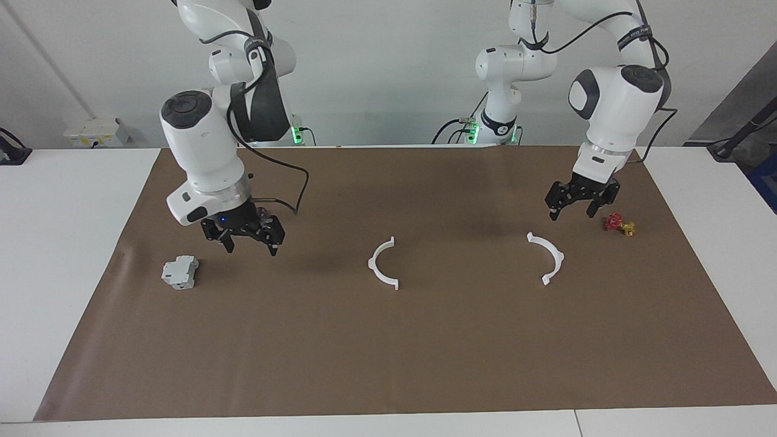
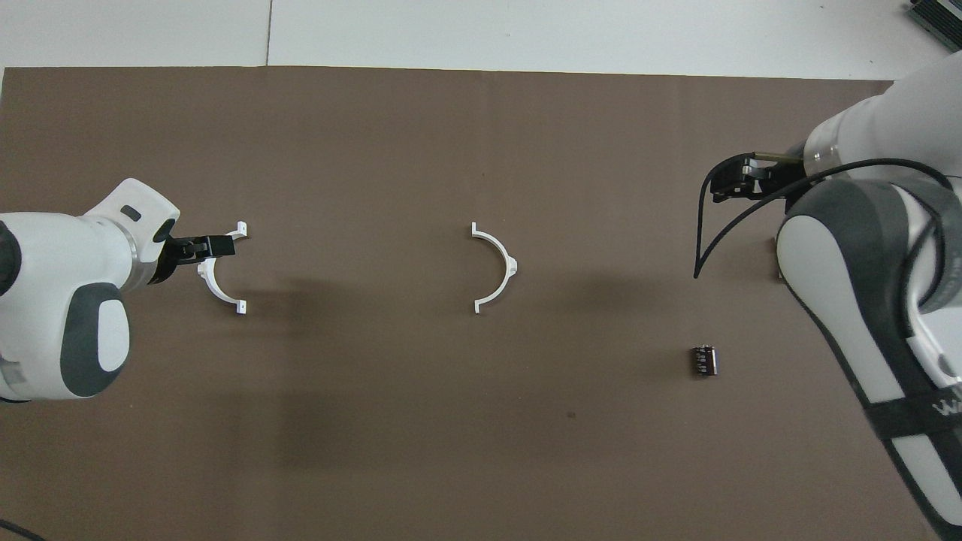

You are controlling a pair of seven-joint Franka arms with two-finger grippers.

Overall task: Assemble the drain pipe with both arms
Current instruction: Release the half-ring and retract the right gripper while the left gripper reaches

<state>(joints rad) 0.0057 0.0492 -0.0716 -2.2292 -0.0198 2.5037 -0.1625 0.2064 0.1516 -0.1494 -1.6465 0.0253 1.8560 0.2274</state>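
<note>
Only the facing view shows the valve (image 1: 620,224); both end effectors spread, empty.

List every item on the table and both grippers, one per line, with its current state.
Half-ring near the table's middle: flat on the mat, unjoined, untouched.
Half-ring toward the left arm's end: flat on the mat, unjoined, untouched.
Left gripper: open, empty, raised beside that half-ring.
Right gripper: open, empty, raised beside the grey block.
Grey block: resting on the mat, untouched.
Red-and-yellow valve: resting on the mat, untouched.
</note>
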